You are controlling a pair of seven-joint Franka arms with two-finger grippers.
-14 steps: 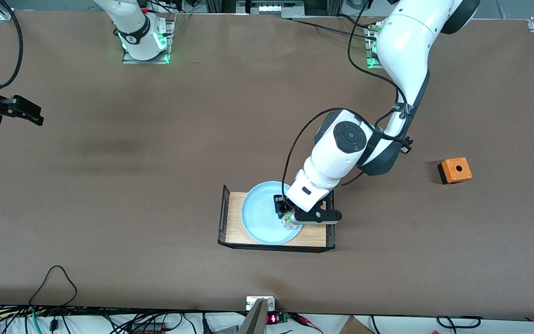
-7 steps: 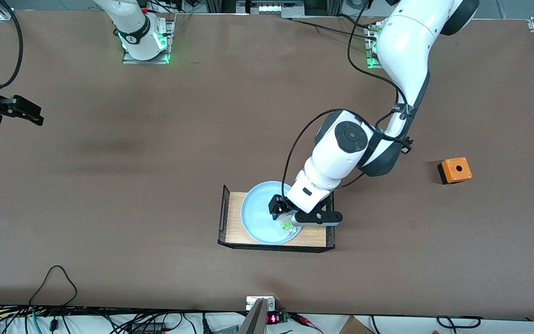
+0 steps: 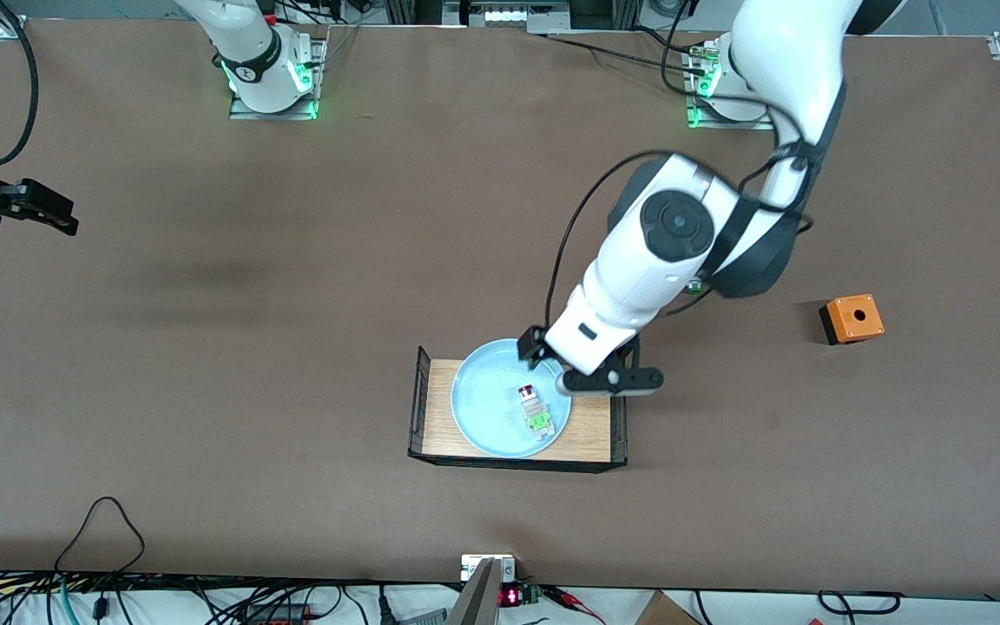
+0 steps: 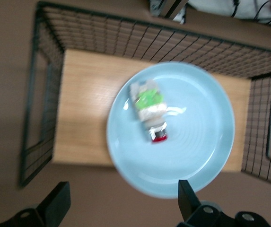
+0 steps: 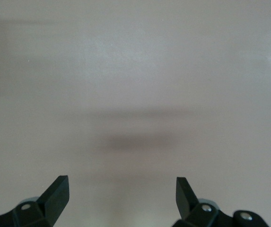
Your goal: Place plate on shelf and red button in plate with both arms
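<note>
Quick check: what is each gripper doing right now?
Left gripper: open, empty, above the plate where the red button lies.
Right gripper: open, empty, over bare table, waiting.

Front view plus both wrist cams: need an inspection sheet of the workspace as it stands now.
Surface: brown table, bare over most of its area.
Job's things: plate sits on a wooden tray with wire sides; red button lies on its side in the plate, free of any hand.
Clutter: orange box toward the left arm's end.
Hands: left hand open, over the plate's edge; right hand open, waiting over bare table at the right arm's end.
Cables: black cables along the table's near edge.
Surroundings: white surface with wiring and electronics beyond the near edge; grey floor and metal rail beyond the far edge.
</note>
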